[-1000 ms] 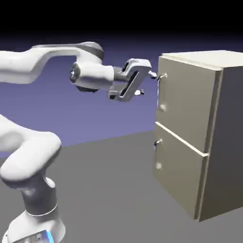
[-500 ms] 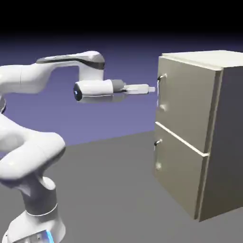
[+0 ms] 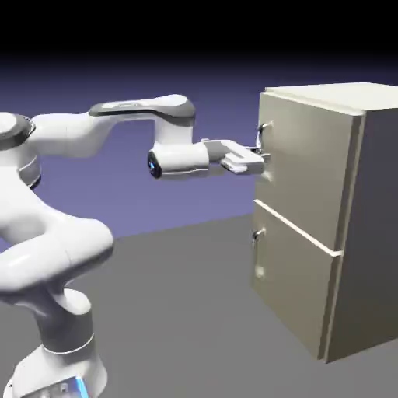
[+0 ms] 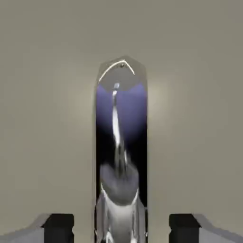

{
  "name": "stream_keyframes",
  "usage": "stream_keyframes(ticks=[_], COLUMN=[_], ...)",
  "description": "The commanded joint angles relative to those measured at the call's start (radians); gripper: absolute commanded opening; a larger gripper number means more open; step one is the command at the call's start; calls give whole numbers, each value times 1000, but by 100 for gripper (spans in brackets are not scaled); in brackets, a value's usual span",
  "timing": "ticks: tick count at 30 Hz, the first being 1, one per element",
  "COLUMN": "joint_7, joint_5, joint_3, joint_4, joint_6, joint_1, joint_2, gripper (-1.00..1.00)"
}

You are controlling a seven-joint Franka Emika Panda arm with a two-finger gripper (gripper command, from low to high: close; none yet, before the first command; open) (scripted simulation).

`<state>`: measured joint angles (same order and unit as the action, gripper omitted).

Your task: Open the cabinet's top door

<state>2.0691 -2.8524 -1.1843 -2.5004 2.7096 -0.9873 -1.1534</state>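
One step is in hand: my tool (image 3: 263,158) is open around the small silver bar handle (image 4: 121,156) of the boxy beige cabinet's (image 3: 326,218) upper flat door (image 3: 303,167), still flush. Next I'd grip the handle and pull outward.

A rendered simulation, no real room; a plain blue-violet backdrop (image 3: 155,93) fades to black at the frame's top; flat grey floor (image 3: 179,311); untextured beige cabinet (image 3: 311,210) at right

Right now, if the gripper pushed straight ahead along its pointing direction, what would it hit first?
The gripper would meet the top door's silver handle, which sits dead centre between the fingertips, with the top door right behind it. Depth is hard to judge.
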Motion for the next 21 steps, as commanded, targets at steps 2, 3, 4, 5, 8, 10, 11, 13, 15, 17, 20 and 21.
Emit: stream_keyframes(ticks=[2,3,4,5,8,10,11,13,15,17,20,21], joint_7=[-1,1,-9,-46,-176,-263,-306,-393,-477,-503,-440,-420], joint_5=[40,64,84,87,49,17,0,-30,-46,-15,114,158], joint_3=[51,78,110,142,202,235,253,297,361,433,534,567], joint_4=[-73,-109,-143,-163,-161,-147,-139,-128,-130,-159,-233,-257], joint_6=[-69,-104,-135,-150,-128,-101,-88,-62,-49,-64,-116,-134], joint_1=[66,98,134,169,231,265,283,326,391,462,552,577], joint_2=[4,3,10,34,117,172,199,251,298,313,279,266], gripper=[-100,-100,-100,-100,-100,-100,-100,-100,-100,-100,-100,-100])
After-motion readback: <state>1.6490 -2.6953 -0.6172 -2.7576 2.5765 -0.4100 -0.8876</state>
